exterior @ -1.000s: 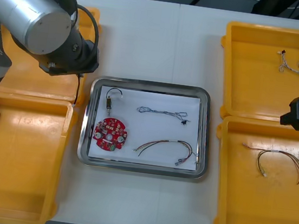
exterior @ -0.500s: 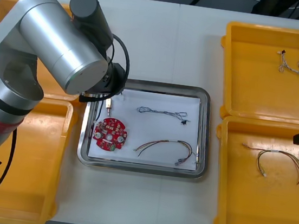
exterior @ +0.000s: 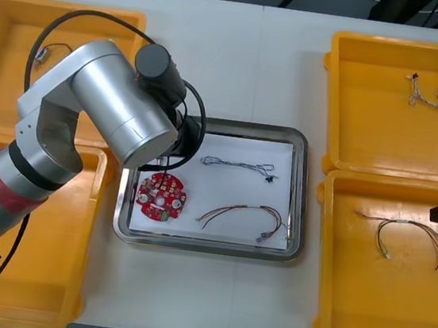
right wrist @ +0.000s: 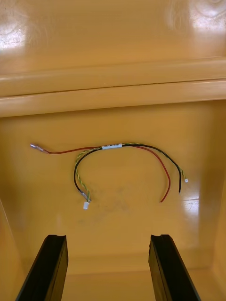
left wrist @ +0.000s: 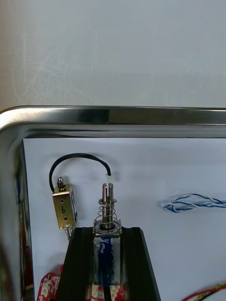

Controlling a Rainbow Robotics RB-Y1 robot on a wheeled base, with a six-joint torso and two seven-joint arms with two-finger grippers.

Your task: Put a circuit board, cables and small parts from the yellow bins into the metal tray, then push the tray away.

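I am holding my left gripper (left wrist: 107, 233) over the left part of the metal tray (exterior: 299, 198), its fingers clamped on a small metal part (left wrist: 108, 207). The part's long axis is running in line with my fingers. Its spring and slotted pin are sticking out past the fingertips and pointing toward the tray's far rim.

Just beside my fingers a second metal part (left wrist: 64, 206) is lying on the white liner, roughly parallel to the one I am gripping. A black cable (left wrist: 80, 160) is arching from it toward the pin's tip.

The round red circuit board (exterior: 161, 196), the blue and white cable (exterior: 237, 165) and a red and yellow cable (exterior: 245, 214) are lying in the tray.

My right gripper (right wrist: 108, 237) is hanging with its fingers spread apart over the near right yellow bin (exterior: 361, 309), above another red and yellow cable (right wrist: 122, 162).
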